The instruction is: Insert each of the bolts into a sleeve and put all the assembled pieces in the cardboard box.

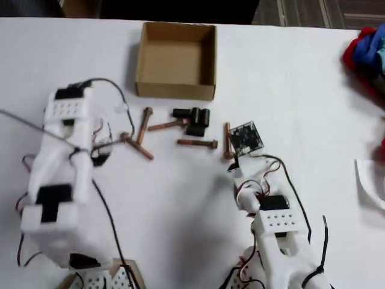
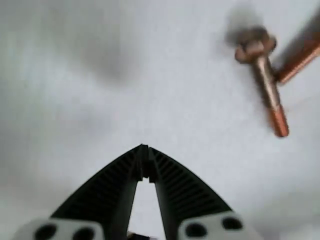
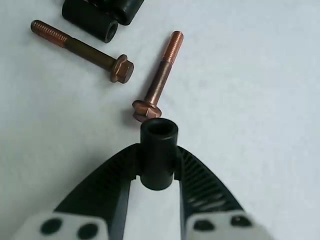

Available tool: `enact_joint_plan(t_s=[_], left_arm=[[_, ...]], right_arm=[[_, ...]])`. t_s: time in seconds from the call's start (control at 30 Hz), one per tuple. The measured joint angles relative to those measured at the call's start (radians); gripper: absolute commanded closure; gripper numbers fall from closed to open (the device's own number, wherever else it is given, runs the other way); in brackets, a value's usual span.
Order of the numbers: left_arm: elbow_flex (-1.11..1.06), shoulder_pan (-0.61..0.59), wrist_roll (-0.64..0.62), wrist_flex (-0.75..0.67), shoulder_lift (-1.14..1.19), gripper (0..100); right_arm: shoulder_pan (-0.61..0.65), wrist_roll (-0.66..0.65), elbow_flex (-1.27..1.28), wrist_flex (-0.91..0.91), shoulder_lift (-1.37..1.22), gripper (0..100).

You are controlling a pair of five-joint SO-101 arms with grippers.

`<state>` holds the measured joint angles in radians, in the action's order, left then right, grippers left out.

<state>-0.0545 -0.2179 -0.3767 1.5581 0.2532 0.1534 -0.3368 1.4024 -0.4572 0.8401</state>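
Observation:
My right gripper (image 3: 158, 167) is shut on a black sleeve (image 3: 159, 150), held upright with its open end showing. Just beyond it lies a copper bolt (image 3: 156, 80), head toward the sleeve, and a second bolt (image 3: 82, 50) lies near more black sleeves (image 3: 97, 15). In the high view several bolts (image 1: 197, 143) and the sleeves (image 1: 195, 119) lie in front of the cardboard box (image 1: 174, 60), and the right gripper (image 1: 234, 168) is just below the rightmost bolt (image 1: 228, 140). My left gripper (image 2: 144, 152) is shut with nothing in it, over bare table short of a bolt (image 2: 264, 80).
The white table (image 1: 289, 90) has free room to the right of the box. Coloured cloth (image 1: 367, 54) lies at the far right edge. Cables trail from the left arm (image 1: 60, 168) and the right arm (image 1: 277, 235).

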Motion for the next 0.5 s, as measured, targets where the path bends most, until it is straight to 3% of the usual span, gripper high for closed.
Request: enact_joint_plan(t_s=[0.17,0.4,0.5], left_arm=[[0.167,0.072,-0.060,0.012,0.144,95],[0.304,0.192,-0.063,0.112,0.253,72],[0.382,0.206,-0.069,0.138,0.278,67]], right_arm=[[0.000,0.000,0.000,0.000,0.000,97.8],[0.000,0.000,0.000,0.000,0.000,97.8],[0.005,0.000,0.002,0.000,0.000,97.8]])
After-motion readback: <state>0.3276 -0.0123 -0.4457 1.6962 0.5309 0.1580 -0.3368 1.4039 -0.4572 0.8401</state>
